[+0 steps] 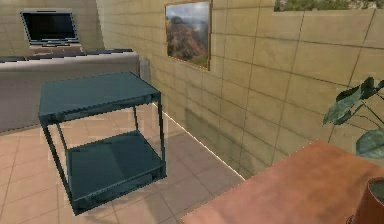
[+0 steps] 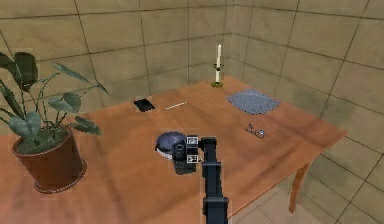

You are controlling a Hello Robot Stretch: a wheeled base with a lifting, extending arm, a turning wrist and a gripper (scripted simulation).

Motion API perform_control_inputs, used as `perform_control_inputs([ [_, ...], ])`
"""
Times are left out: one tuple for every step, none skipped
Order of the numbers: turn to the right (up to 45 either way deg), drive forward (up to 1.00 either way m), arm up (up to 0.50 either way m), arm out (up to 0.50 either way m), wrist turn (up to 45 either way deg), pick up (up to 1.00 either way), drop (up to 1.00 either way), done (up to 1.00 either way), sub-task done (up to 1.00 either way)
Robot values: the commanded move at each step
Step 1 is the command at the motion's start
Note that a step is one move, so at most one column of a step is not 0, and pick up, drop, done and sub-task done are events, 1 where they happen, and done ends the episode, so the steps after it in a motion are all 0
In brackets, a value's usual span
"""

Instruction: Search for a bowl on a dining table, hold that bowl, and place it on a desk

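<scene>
A round blue-grey bowl point(image 2: 164, 144) lies on the wooden dining table point(image 2: 120, 130) in the arm side view, near the table's middle. The dark arm rises from the bottom edge and ends at the gripper point(image 2: 176, 155), which stands right at the bowl's near right side. Since the bowl rests on the tabletop at the gripper's far end, I cannot tell whether the gripper holds anything. A corner of the same wooden table point(image 1: 300, 185) shows at the forward view's bottom right.
On the table stand a potted plant point(image 2: 45, 140), a candle point(image 2: 218, 65), a dark phone point(image 2: 145, 104), a pencil point(image 2: 175, 104), a grey mat point(image 2: 254, 101) and keys point(image 2: 256, 130). Ahead are a teal two-shelf stand point(image 1: 100, 135), a sofa point(image 1: 30, 85), a TV point(image 1: 50, 27) and a wall painting point(image 1: 188, 32).
</scene>
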Motion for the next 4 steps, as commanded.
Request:
perform_control_inputs([
  [0.0,0.0,0.1,0.0,0.0,0.0,0.0,0.0,0.0],
  [0.0,0.0,0.14,0.0,0.0,0.0,0.0,0.0,0.0],
  [0.0,0.0,0.0,0.0,-45.0,0.0,0.0,0.0,0.0],
  [0.0,0.0,0.0,0.0,-45.0,0.0,0.0,0.0,0.0],
])
